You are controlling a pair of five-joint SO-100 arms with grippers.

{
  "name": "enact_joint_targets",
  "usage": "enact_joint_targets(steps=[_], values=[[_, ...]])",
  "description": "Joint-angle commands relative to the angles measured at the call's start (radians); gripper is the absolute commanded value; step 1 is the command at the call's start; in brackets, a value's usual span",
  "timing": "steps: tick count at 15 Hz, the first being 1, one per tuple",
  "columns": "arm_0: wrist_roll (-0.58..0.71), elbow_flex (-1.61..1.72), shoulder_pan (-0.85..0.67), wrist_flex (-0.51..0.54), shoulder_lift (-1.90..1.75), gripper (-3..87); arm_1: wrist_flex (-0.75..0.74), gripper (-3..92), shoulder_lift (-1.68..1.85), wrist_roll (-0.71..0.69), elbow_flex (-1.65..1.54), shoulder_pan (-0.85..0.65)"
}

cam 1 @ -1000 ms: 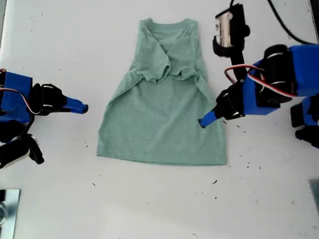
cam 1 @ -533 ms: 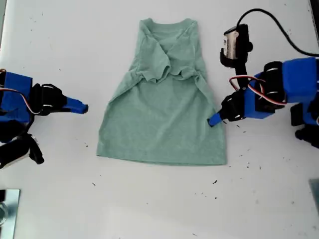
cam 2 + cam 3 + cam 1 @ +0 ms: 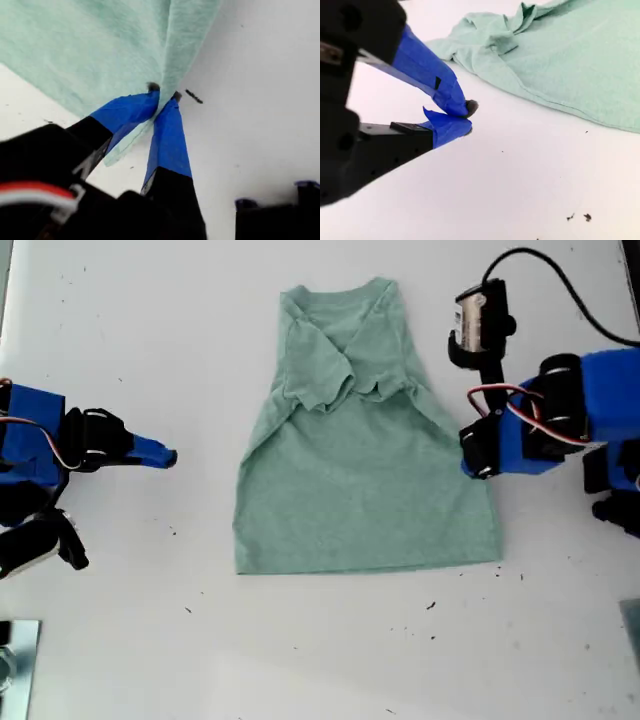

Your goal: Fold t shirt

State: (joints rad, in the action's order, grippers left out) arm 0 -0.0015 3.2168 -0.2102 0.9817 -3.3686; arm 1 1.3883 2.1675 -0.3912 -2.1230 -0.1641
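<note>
The t shirt (image 3: 365,455) is lying flat on the white worktop (image 3: 300,660), neck toward the exterior view's top, both short sleeves folded in over the chest. Its hem is running straight across the side toward the exterior view's bottom.

My first pincer (image 3: 164,97) is clenching a fold of the shirt's side edge between its blue-taped fingers (image 3: 131,111); in the exterior view that arm (image 3: 560,425) is sitting against the shirt's right edge, about halfway down.

My second pincer (image 3: 468,119) is lying well apart from the shirt, on the exterior view's left (image 3: 170,456), its tips pressed together on nothing.

Small dark specks (image 3: 431,606) are dotting the worktop below the hem.
</note>
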Motion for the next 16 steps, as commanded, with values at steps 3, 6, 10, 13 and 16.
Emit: enact_joint_targets(steps=[3, 6, 10, 13, 16], values=[[0.008, 0.012, 0.011, -0.017, -0.011, -0.2, 0.298, -0.1, -0.153, -0.058, 0.535, -0.002], [0.008, 0.012, 0.011, -0.015, -0.012, -0.2, 0.239, -0.2, -0.371, 0.029, 0.746, -0.014], [0.008, 0.012, 0.009, -0.015, -0.012, -0.2, -0.209, -0.3, -0.543, 0.135, 0.753, 0.051], [0.008, 0.012, 0.008, -0.015, -0.012, -0.2, -0.448, 20.0, -0.897, 0.103, 0.834, 0.110], [0.008, 0.014, 0.009, -0.015, -0.018, -0.2, -0.298, 29.5, -1.011, 0.087, 1.023, 0.153]])
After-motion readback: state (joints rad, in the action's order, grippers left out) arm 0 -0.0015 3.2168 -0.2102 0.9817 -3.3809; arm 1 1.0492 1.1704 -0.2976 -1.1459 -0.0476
